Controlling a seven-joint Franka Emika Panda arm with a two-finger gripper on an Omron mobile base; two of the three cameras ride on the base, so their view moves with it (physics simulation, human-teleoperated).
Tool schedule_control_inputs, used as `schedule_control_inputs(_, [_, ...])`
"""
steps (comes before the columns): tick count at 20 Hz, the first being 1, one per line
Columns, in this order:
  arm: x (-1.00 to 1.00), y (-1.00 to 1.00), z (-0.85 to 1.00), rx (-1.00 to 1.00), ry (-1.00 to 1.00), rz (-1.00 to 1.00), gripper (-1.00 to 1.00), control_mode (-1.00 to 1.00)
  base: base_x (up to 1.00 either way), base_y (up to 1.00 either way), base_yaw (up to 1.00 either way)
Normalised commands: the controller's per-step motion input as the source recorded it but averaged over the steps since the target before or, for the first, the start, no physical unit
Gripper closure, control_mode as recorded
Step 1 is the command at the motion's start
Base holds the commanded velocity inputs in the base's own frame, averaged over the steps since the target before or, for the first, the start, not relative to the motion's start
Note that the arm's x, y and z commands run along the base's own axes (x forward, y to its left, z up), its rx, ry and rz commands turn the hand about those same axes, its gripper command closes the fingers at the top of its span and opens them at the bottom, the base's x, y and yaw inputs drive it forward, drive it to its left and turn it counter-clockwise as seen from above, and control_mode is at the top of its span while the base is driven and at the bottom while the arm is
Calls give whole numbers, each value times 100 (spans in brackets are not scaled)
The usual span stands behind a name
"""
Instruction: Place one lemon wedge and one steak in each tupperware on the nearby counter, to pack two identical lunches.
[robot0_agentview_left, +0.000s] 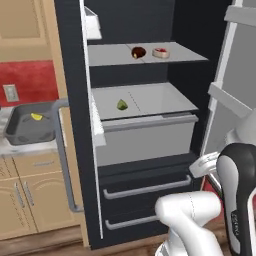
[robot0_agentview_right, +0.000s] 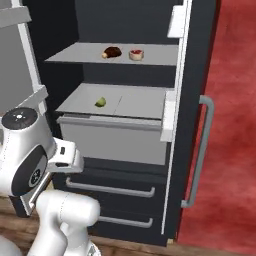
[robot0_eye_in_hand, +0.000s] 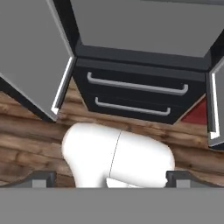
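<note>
Open fridge (robot0_agentview_left: 150, 30): lemon wedge (robot0_agentview_left: 122, 104) tip points up.

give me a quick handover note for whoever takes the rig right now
End effector: open, holding nothing, pointing down at the floor before the fridge drawers.
Fridge doors open. Two steaks on the upper shelf: dark steak, lighter steak. Green wedge on the shelf below.
Yellow wedge already in the grey tray on the counter.
Left: both steaks and the green wedge.
</note>
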Motion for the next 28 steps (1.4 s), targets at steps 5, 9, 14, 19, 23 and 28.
schedule_control_inputs(5, [0, 0, 0, 0, 0, 0, -100, 100, 89, -5, 0])
schedule_control_inputs(9, [0, 0, 0, 0, 0, 0, -100, 100, 82, -8, 0])
schedule_control_inputs(14, [4, -1, 9, 0, -5, 0, -100, -100, 17, 0, 0])
schedule_control_inputs(19, [0, 0, 45, 0, -27, 0, -100, -100, 0, 0, 0])
schedule_control_inputs(23, [1, 0, 55, 0, -25, -9, -100, -100, 0, 0, 0])
schedule_control_inputs(28, [26, -34, 56, 2, 1, -16, -100, -100, 0, 0, 0])
